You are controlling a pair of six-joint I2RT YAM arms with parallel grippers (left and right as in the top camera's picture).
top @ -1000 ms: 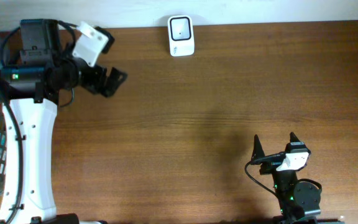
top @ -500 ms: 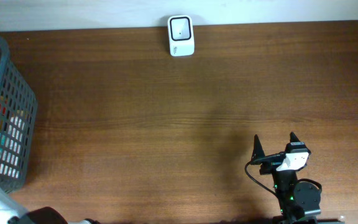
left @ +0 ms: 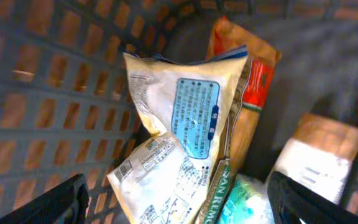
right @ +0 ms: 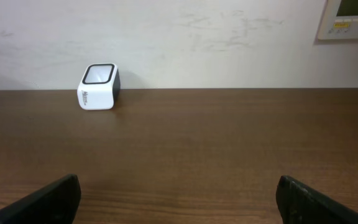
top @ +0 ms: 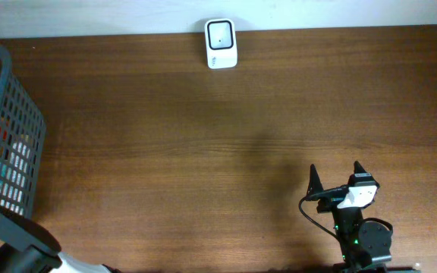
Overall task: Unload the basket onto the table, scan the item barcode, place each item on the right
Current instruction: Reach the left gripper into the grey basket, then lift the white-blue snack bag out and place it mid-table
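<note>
1. Likely task item: cream plastic pouch with a blue label point(left: 179, 118). It lies topmost in the grey plastic mesh basket point(left: 36, 93), which sits at the left edge of the brown wooden surface point(top: 203, 152). A barcode shows low on the pouch, at its left edge.
2. Left claw point(left: 176, 202) is released, fingers wide, hanging over the pouch without touching it. Risk: the pouch looks slack and glossy, so a pinch on a loose fold could slip out on the lift.
3. Orange packet point(left: 253, 68) lies just behind, touching the pouch, and a green-lettered packet point(left: 225, 193) sits at its lower edge. Risk: a wide closing could catch two at once or drag a neighbour up.
4. One finger shows against the mesh wall. Risk: a tip could snag a hole or shove the basket at the surface edge.
5. White box-shaped barcode scanner point(top: 221, 43) stands at the far edge of the surface, well apart from the basket. Risk: after the long carry the pouch may arrive creased or with its code facing away, giving no read.
6. Right claw point(right: 182, 199) is released and empty at the near edge, right side, facing the scanner. Risk: the arms could cross paths if it moves in.
</note>
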